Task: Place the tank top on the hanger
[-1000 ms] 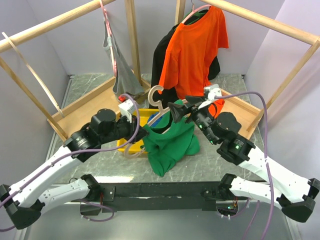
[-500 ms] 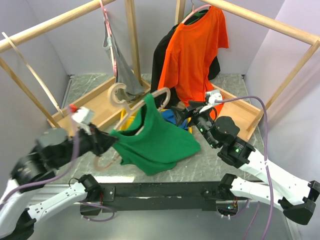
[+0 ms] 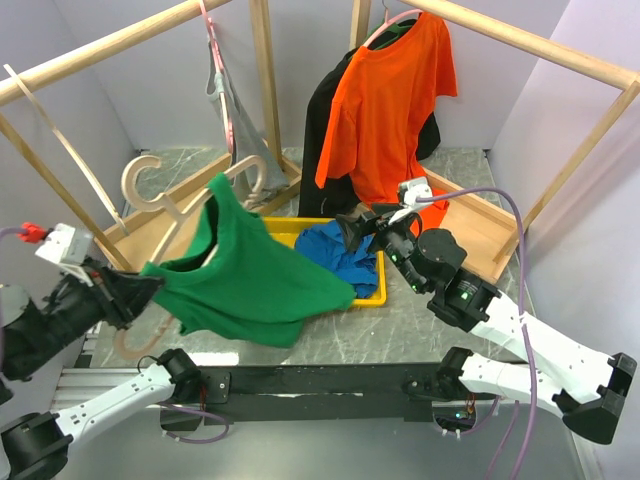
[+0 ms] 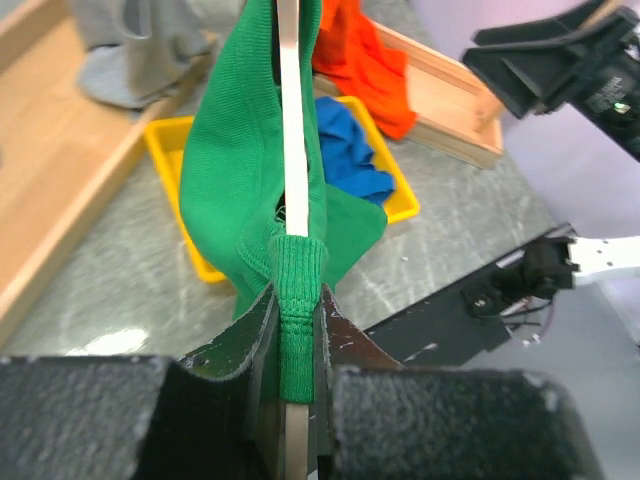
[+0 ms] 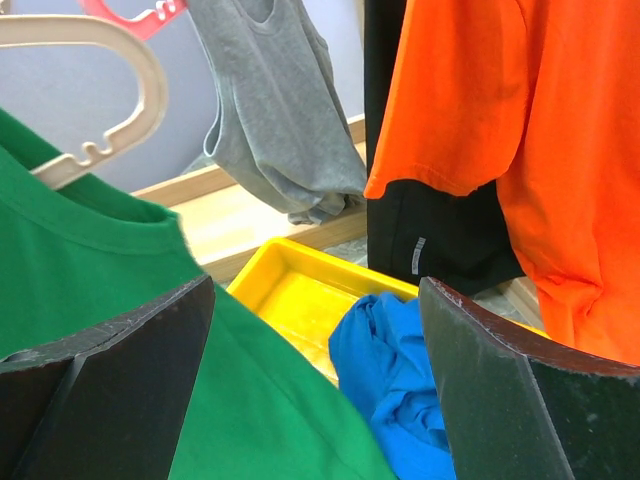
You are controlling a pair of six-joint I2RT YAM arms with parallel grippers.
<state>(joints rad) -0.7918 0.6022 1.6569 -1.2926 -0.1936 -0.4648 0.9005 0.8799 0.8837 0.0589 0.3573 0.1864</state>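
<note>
**A:** From above, where is the tank top [image 3: 245, 280]?

**B:** It is draped over the hanger [image 3: 185, 200] and lifted off the tabletop [image 3: 410, 320]. It spreads out from the left fingers [image 3: 138, 290] toward the right fingers [image 3: 357, 228]. The hook pokes up past the fabric, at the end near the left fingers.

**A:** And the right fingers?

**B:** They sit by the yellow tray [image 3: 372, 296], with the blue garment [image 3: 335, 250] just in front of them. The tank top's hem hangs near them. I cannot tell from here whether it touches.

**A:** What does the left wrist camera show?

**B:** The left fingers are pressed together on the hanger's thin end, and a green band of the tank top is caught over it in the pinch. The pale strip runs straight away from the fingertips, with fabric falling on both sides. Beyond the fabric lie the tray and the blue garment.

**A:** And the right wrist camera?

**B:** The right fingers are spread wide, with nothing between them. Past one finger is the tank top, close, with the curved end of the hanger's arm above it. Straight ahead is the tray, holding the blue garment. Farther off hang a grey tank top [image 5: 280, 120], a black garment [image 5: 440, 230] and an orange T-shirt [image 5: 560, 150]. A bit of a pink hanger [image 5: 130, 12] shows at the top edge.
</note>
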